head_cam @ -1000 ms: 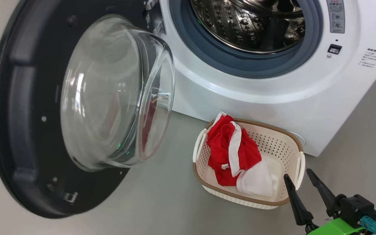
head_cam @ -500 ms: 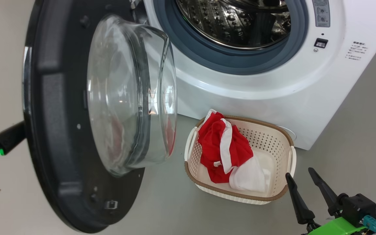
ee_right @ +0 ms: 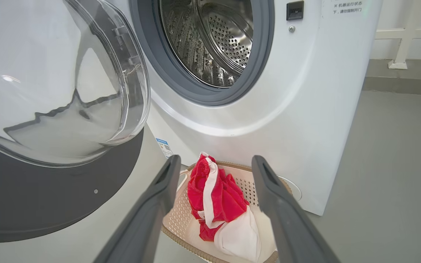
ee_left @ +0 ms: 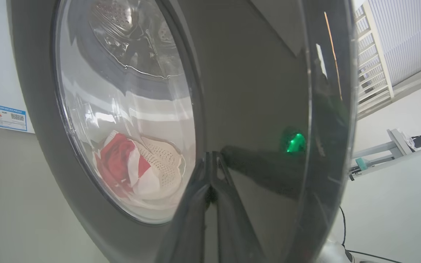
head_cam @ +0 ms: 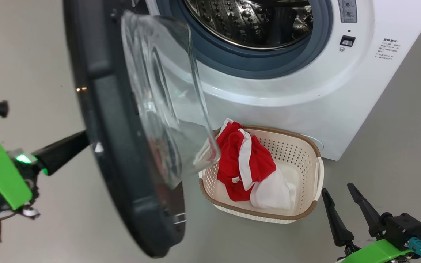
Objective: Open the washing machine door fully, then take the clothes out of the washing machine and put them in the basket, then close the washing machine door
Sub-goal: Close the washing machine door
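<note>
Left pincer (ee_left: 211, 164), pressed together, tips touching the outer face of the washing machine door (head_cam: 112, 120), which stands half-open between it and the washing machine (head_cam: 305, 95); clothes (head_cam: 239, 160) lie in the basket (head_cam: 294, 160), right pincer (head_cam: 337, 190) spread, farther off.

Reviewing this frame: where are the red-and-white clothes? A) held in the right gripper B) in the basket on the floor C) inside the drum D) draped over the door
B: the clothes lie piled in the basket in front of the washing machine, and the right gripper beside it is open with nothing between its fingers.
</note>
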Robot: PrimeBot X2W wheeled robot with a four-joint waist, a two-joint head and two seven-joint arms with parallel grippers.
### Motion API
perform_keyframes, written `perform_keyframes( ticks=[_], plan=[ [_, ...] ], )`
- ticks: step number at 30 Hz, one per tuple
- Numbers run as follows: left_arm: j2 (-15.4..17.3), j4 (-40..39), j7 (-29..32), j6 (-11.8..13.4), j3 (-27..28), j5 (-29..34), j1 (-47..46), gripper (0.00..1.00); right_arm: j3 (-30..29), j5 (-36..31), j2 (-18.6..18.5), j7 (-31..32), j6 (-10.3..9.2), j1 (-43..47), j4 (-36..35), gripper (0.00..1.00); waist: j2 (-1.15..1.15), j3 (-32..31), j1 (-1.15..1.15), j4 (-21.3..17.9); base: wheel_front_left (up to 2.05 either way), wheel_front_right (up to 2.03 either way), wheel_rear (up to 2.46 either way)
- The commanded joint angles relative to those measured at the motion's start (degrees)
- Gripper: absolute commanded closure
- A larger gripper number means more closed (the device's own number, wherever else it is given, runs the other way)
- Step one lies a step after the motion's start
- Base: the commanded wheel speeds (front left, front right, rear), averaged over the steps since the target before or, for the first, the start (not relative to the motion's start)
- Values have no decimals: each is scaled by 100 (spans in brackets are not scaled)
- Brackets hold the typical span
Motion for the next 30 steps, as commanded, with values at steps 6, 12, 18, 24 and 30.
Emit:
perform_keyframes(
  ticks=[6,12,18,24,30],
  plan=[
    [142,-341,-267,-41,43,-80,-404,100,147,-85,-43,-37,36,-245,-143,0,0,22,0,-51,0,0,0],
    [227,-111,-607,-41,11,9,-267,100,142,-80,-27,-37,36,-223,-127,0,0,-31,0,-63,0,0,0],
    [259,132,-1018,-41,-12,106,62,89,152,-71,-1,-37,36,-138,-117,0,0,-167,0,-5,0,0,0],
    [204,437,-1531,-41,-253,342,500,86,213,-61,9,-37,36,-43,-107,0,0,-299,0,110,0,0,0],
    [109,681,-1966,-41,-422,357,787,81,271,-45,-8,-37,36,1,-84,0,0,-379,0,193,0,0,0]
  ],
)
